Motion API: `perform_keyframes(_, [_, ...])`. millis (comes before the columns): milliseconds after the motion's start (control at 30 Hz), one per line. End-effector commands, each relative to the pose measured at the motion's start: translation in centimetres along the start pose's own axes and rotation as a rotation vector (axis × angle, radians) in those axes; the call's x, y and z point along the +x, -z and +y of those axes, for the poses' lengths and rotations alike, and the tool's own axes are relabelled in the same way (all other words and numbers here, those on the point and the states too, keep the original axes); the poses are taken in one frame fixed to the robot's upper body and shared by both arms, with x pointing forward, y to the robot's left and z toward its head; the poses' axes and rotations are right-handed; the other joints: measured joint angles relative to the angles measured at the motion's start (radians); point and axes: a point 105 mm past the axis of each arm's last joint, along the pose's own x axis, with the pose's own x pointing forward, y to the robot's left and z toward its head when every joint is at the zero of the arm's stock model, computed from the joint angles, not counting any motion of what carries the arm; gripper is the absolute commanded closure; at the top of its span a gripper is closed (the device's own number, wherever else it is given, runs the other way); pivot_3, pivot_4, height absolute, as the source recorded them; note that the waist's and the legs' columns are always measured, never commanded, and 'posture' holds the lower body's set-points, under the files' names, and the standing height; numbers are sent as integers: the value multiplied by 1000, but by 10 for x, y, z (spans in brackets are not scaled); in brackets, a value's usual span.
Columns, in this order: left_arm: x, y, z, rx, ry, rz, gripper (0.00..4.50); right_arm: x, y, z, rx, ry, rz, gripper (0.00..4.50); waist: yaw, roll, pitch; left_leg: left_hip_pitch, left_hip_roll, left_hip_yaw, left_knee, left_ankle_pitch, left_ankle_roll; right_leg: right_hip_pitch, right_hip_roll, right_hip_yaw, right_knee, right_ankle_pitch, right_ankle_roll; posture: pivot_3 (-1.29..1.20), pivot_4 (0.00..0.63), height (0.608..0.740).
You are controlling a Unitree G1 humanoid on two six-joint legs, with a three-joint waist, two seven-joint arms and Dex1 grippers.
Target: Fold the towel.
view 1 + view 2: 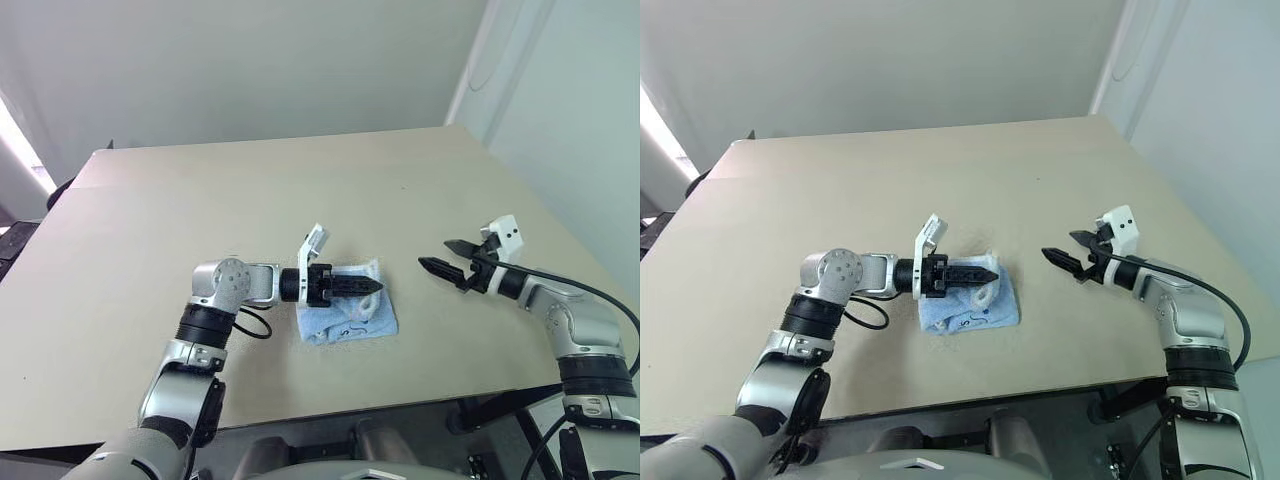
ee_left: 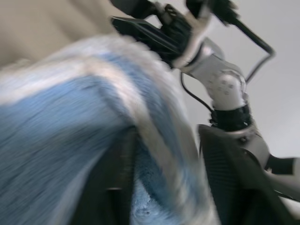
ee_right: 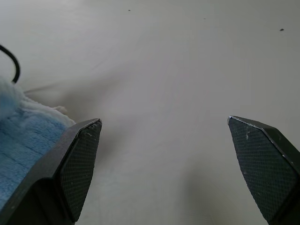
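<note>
Beige table point(image 1: 250, 190): folded towel point(image 1: 350, 318) under left gripper point(image 1: 372, 286); right gripper point(image 1: 438, 257) spread.

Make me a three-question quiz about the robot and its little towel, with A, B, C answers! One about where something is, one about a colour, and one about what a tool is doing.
1. Where is the towel?
A. On the table, near the front edge
B. On the floor
C. Hanging from the right tool

2. What colour is the towel?
A. Red
B. Light blue with white edging
C. Black

3. How is the right tool standing?
A. Shut on the towel
B. Open, holding nothing
C. Shut on a cable

Answers:
1. A: the towel lies bunched on the tan tabletop under the left tool.
2. B: both head views show pale blue cloth with a white border.
3. B: its two black fingers stand wide apart over bare table, beside the towel.
</note>
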Motion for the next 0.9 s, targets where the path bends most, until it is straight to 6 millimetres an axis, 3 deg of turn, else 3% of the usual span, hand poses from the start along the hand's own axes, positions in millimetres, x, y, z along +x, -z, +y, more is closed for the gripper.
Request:
perform_keyframes(33, [-12,-2,-25,102,78,-26,1027,-3,-17,-7,-43,26,-46,0,1,0,0,0,0,0,0,0,0,0,0,0,0,0,0,0,0,740])
perform_keyframes(200, [-33,-14,-43,394,18,-127,1027,0,-21,-6,-49,28,-69,0,2,0,0,0,0,0,1,0,0,0,0,0,0,0,0,0,0,740])
perform_keyframes(300, [-42,-30,-34,624,-112,-230,1027,1,-20,-5,-60,31,-64,0,4,0,0,1,0,0,1,0,0,1,0,0,0,-1,-1,0,0,740])
perform_keyframes(467, [-31,-14,-11,862,-150,-165,1027,5,-20,-4,-75,30,-59,0,4,0,0,1,0,1,1,0,0,2,0,0,0,-2,-3,0,0,740])
perform_keyframes(533, [-22,-7,0,904,-160,-144,1027,6,-21,-3,-83,29,-59,0,5,0,0,1,0,1,1,0,0,2,-1,1,-1,-1,-3,0,0,740])
perform_keyframes(633, [-1,19,28,926,-177,-51,1027,5,-31,3,-63,-3,-104,0,7,0,0,1,0,2,1,0,0,3,-1,1,-2,-1,-2,0,0,740])
perform_keyframes(767, [11,39,54,877,-220,9,1027,4,-36,11,-68,-35,-108,0,4,0,0,0,0,1,1,-1,1,3,0,1,-2,0,0,0,0,740])
perform_keyframes(900, [20,37,51,819,-200,-44,1027,1,-39,21,-42,-94,-116,0,7,1,0,1,0,1,1,-1,1,7,0,1,-1,-2,3,0,0,740])
